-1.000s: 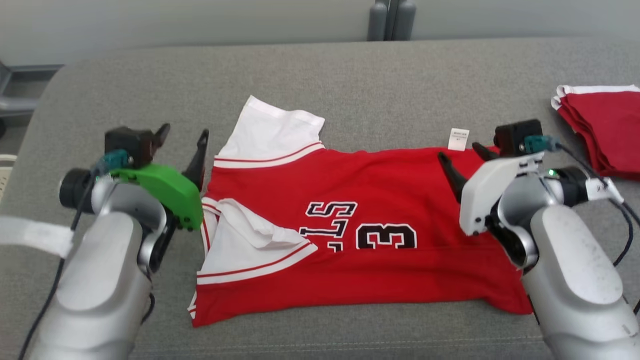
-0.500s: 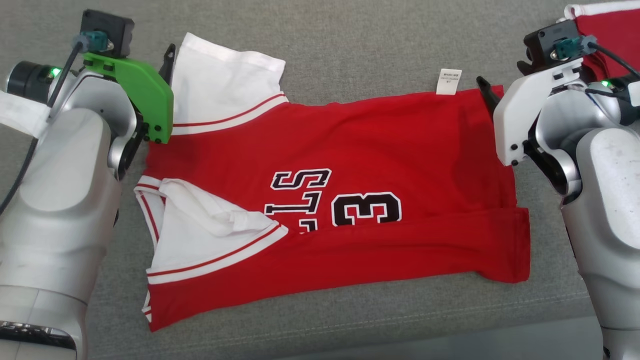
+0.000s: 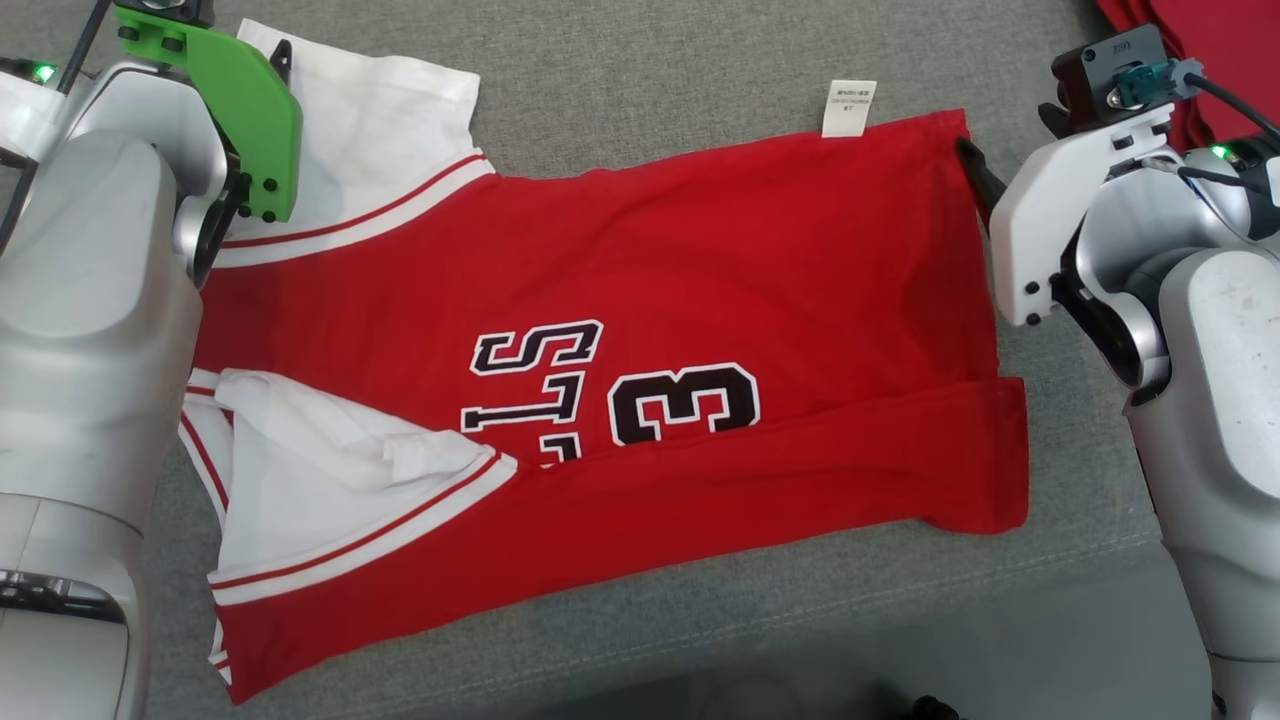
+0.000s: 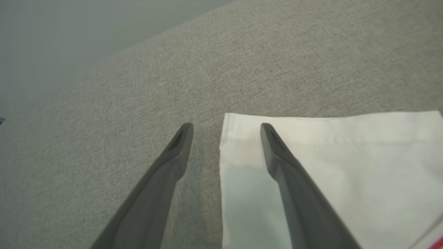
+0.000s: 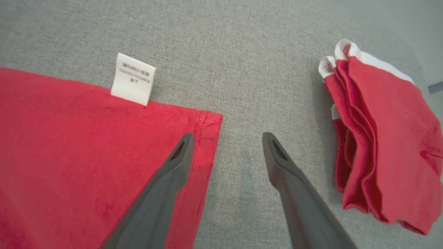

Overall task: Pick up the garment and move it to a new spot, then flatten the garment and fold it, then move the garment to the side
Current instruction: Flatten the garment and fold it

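I'm watching the red jersey (image 3: 700, 280) lying spread out on the grey bench (image 3: 650, 60), close to its front edge. My left gripper (image 4: 225, 127) is standing wide open astride the white sleeve (image 4: 328, 173) corner; my right gripper (image 5: 227, 136) is gaping over the hem corner beside the label (image 5: 133, 79).

Printed markings: the red garment (image 3: 700, 250) carries black block characters with a white outline. The numeral 3 (image 3: 685, 402) reads clearly. Up and to the left of it in the head view, the letter S (image 3: 537, 345) also reads clearly. The characters below the S resemble L shapes and are partly covered by a folded white sleeve (image 3: 330, 470), so the full word cannot be read. A white label (image 5: 133, 79) at the garment's edge carries 3 lines of dark print, too small to read.
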Robot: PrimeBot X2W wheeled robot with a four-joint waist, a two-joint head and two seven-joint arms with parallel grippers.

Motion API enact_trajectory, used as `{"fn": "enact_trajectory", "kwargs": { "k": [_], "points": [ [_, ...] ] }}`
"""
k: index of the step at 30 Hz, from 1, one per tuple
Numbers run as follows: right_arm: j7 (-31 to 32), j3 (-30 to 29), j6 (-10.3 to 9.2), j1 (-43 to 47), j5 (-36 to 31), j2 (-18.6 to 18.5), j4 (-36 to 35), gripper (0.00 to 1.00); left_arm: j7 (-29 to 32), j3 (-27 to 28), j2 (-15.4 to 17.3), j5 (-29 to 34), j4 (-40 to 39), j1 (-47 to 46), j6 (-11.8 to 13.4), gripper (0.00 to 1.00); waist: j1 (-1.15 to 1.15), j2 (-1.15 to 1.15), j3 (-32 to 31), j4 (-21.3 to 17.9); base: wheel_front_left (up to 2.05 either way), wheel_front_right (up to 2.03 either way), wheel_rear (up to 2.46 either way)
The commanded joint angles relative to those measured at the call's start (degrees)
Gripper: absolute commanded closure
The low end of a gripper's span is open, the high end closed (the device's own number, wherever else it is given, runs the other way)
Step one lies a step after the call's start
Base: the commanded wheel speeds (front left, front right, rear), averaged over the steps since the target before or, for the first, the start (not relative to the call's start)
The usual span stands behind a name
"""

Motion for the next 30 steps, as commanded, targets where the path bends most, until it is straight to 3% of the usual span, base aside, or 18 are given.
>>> {"fn": "enact_trajectory", "kwargs": {
  "k": [1, 6, 8, 9, 11, 17, 19, 20, 30],
  "points": [
    [-0.21, 0.1, -0.03, 0.34, 0.1, -0.03, -0.16, 0.0, 0.24, -0.01, 0.22, 0.04, 0.57, -1.14, 0.52, 0.0, -0.01, 0.0, 0.4, -0.52, 0.0, 0.0, 0.0],
    [-0.52, 0.33, -0.03, -0.33, 0.04, -0.53, 0.07, 0.0, 0.26, 0.55, 0.05, -0.65, 2.24, -2.25, 2.31, 0.0, -0.01, 0.0, 0.69, -0.75, 0.0, 0.0, 0.0],
    [-0.57, 0.28, -0.03, -0.62, -0.15, -0.71, 0.18, 0.0, 0.91, 0.75, -0.23, -1.3, 3.39, -2.32, 2.47, 0.23, -0.01, 0.0, 0.91, -0.73, 0.0, 0.0, 0.0],
    [-0.56, 0.34, -0.03, -0.73, -0.23, -0.63, 0.2, 0.0, 1.23, 0.68, -0.33, -1.37, 3.9, -2.28, 2.45, 0.49, -0.01, 0.0, 0.97, -0.77, 0.0, 0.0, 0.0],
    [-0.3, 0.6, -0.03, -0.81, -0.16, -0.66, 0.28, 0.0, 1.33, 0.48, -0.39, -1.42, 4.48, -2.41, 2.35, 0.58, -0.01, 0.0, 1.15, -0.88, 0.0, 0.0, 0.0],
    [-0.19, 1.08, -0.03, -1.67, 0.33, -1.18, 0.15, 0.0, 1.29, 0.22, -0.47, -1.86, 6.02, -2.96, 2.13, 0.65, -0.01, 0.0, 1.87, -1.22, 0.0, 0.0, 0.0],
    [-0.09, 0.86, -0.03, -1.73, 0.52, -1.56, -0.04, 0.0, 1.26, -0.02, -0.96, -2.08, 6.36, -3.14, 1.73, 0.93, -0.01, 0.0, 2.22, -1.08, 0.0, 0.0, 0.0],
    [-0.02, 0.72, -0.03, -1.78, 0.61, -1.78, -0.1, 0.0, 1.19, -0.06, -1.09, -2.19, 6.54, -3.34, 1.67, 1.0, -0.01, 0.0, 2.42, -0.99, 0.0, 0.0, 0.0],
    [-0.23, -1.51, -0.03, -1.89, -0.25, -2.66, -0.63, 0.0, -0.02, -0.93, -3.78, -3.22, 8.78, -3.0, 0.95, 1.0, -0.01, 0.0, 1.92, 0.42, 0.0, 0.0, 0.0]
  ]
}}
